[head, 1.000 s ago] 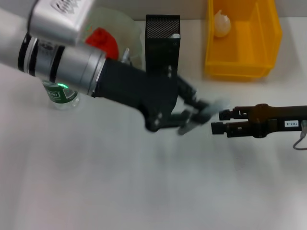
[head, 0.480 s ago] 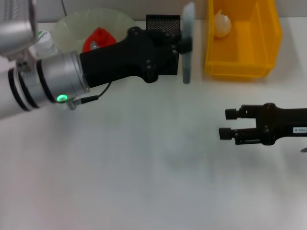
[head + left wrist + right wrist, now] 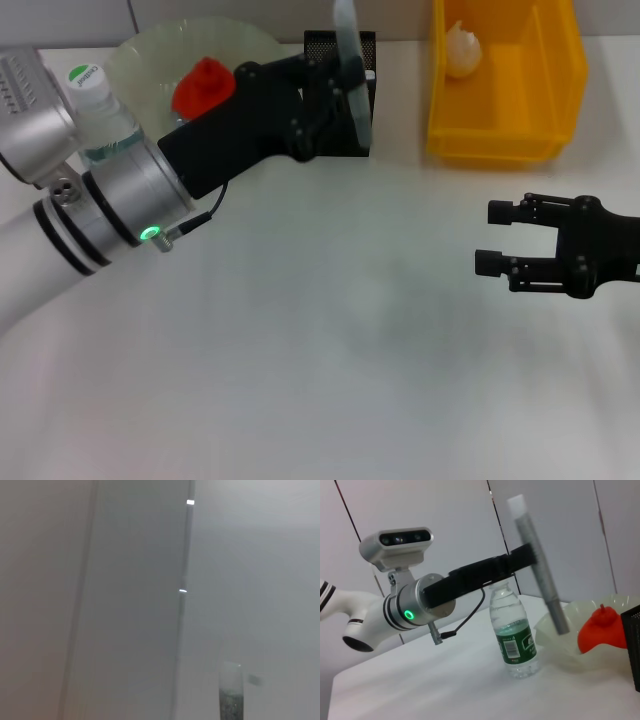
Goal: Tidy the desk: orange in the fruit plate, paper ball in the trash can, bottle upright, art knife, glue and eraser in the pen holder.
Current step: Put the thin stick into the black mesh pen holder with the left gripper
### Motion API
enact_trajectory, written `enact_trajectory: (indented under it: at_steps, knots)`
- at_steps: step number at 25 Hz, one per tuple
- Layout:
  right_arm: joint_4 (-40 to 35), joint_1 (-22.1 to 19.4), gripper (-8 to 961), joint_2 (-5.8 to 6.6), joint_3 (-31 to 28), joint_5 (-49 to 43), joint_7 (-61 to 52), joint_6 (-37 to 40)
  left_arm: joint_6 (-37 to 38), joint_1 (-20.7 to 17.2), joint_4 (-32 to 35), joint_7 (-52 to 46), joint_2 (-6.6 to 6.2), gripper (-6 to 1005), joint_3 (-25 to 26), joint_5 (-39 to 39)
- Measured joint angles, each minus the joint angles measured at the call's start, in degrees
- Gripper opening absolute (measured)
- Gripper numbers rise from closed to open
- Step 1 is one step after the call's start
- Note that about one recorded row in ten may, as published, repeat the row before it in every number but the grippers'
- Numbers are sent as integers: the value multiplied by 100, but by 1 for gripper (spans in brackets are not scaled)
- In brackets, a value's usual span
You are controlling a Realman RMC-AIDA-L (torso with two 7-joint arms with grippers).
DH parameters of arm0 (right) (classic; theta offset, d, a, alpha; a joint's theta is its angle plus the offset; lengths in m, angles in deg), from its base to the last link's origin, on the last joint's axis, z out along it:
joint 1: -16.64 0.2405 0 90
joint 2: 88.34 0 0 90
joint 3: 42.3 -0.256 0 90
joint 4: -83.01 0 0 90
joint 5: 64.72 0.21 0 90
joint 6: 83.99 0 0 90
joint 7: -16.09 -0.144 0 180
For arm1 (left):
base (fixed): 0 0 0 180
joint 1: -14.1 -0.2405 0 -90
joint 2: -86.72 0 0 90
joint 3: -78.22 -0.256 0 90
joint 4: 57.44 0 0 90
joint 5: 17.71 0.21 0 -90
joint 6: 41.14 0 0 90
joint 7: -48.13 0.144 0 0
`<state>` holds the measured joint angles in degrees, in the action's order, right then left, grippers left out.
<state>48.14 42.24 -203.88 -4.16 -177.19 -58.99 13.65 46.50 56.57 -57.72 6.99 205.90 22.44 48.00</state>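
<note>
Carried back from beside the trash can (image 3: 505, 85), the slim grey art knife (image 3: 348, 68), gripped by the left gripper (image 3: 335, 85), stands upright in front of the black mesh pen holder (image 3: 362, 130); right gripper (image 3: 497, 238) gapes empty.

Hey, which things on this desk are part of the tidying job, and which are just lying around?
Job: orange, fruit plate, paper ball, trash can, bottle, pen holder, art knife in left gripper.
Lying around: nothing visible; right gripper idle.

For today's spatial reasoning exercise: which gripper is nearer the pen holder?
Left. The left gripper holds a grey stick-shaped tool near the pen holder; the right gripper hovers open over the desk, well off to the side.
</note>
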Motion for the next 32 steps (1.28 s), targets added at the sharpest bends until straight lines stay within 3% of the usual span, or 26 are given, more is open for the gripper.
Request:
enact_trajectory:
  at_steps: [1, 3, 4, 7, 9, 10, 11, 14, 17, 19, 22, 24, 25, 28, 32]
  knots:
    - [1, -14, 775, -13, -2, 0, 40, -11, 0, 0, 0, 0, 0, 158, 0, 0]
    - [5, -38, 775, -40, -6, -1, 113, -22, -133, 239, -694, 637, -1, 163, 677, -83]
    - [6, -47, 775, -50, -6, -6, 142, -25, -133, 239, -694, 637, -1, 166, 677, -83]
    - [6, -51, 775, -59, 26, -23, 157, -28, -462, 482, -1224, 1194, -1, 174, 1721, 100]
    - [6, -52, 775, -66, 42, -29, 157, -29, -462, 482, -1224, 1194, -1, 179, 1721, 100]
    - [6, -53, 775, -71, 43, -32, 158, -29, -562, 524, -1282, 1270, -1, 182, 2005, 254]
    - [7, -54, 775, -77, 44, -32, 158, -30, -931, 620, -1391, 1466, -1, 185, 2966, 951]
    - [7, -55, 775, -99, 45, -33, 168, -33, -1065, 644, -1440, 1568, 0, 193, 3338, 1225]
    - [7, -54, 775, -118, 45, -32, 183, -35, -1747, 753, -1712, 2180, 0, 201, 4849, 2343]
    - [6, -52, 775, -121, 44, -25, 185, -36, -1747, 753, -1712, 2180, 0, 206, 4849, 2343]
    - [6, -46, 775, -133, 44, -1, 187, -31, -2476, 770, -1880, 2765, 0, 214, 6209, 3248]
    - [6, -41, 775, -137, 39, 0, 187, -24, -2476, 770, -1880, 2765, 0, 219, 6209, 3248]
    - [7, -35, 775, -143, 31, 0, 187, -17, -2794, 799, -1886, 2905, 0, 222, 6582, 3499]
    - [5, -19, 775, -165, 4, 2, 187, -2, -3281, 843, -1893, 3145, -1, 230, 7068, 3726]
    - [-7, 2, 775, -180, 0, 5, 175, -1, -3441, 849, -1872, 3240, -1, 240, 7266, 3764]
